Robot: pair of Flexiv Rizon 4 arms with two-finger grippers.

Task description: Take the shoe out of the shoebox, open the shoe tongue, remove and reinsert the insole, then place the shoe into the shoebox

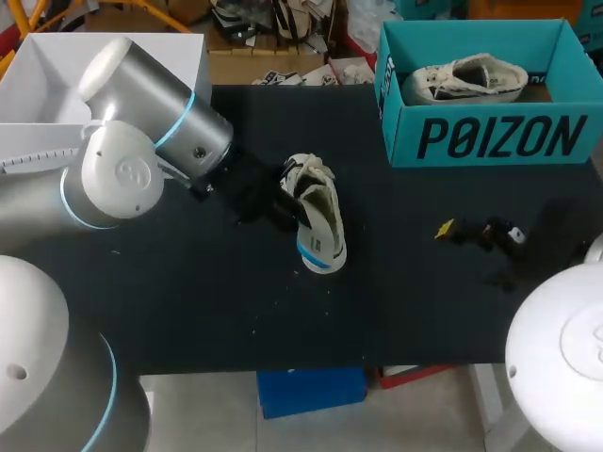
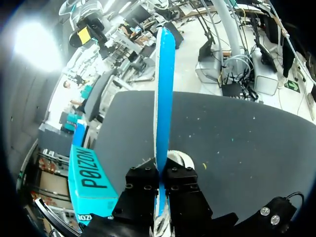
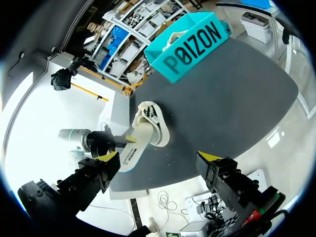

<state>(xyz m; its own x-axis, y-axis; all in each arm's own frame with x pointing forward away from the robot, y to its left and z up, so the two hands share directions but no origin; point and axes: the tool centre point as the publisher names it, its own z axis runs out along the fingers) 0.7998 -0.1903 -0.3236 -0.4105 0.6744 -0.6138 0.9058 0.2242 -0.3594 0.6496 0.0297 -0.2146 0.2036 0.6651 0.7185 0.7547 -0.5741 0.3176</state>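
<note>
The left gripper (image 2: 160, 181) is pinching the insole (image 2: 164, 84) edge-on, and the insole runs straight out ahead of its fingers. The shoe (image 2: 181, 159) lies on the table (image 1: 188, 301) just under them. I judge the insole step is in hand: hold the pinch firm and line the insole up with the shoe's opening, so it slides rather than buckles. The right gripper (image 3: 160, 156) hangs spread, with the shoe ahead and well apart. Farthest off, the shoebox (image 1: 490, 139) holds a second shoe (image 1: 466, 80).

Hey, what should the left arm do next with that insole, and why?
Probably slide the insole lengthwise into the shoe. The left gripper is shut on its edge, one end seems to sit inside the shoe, and the open right gripper stands apart, not steadying it.
</note>
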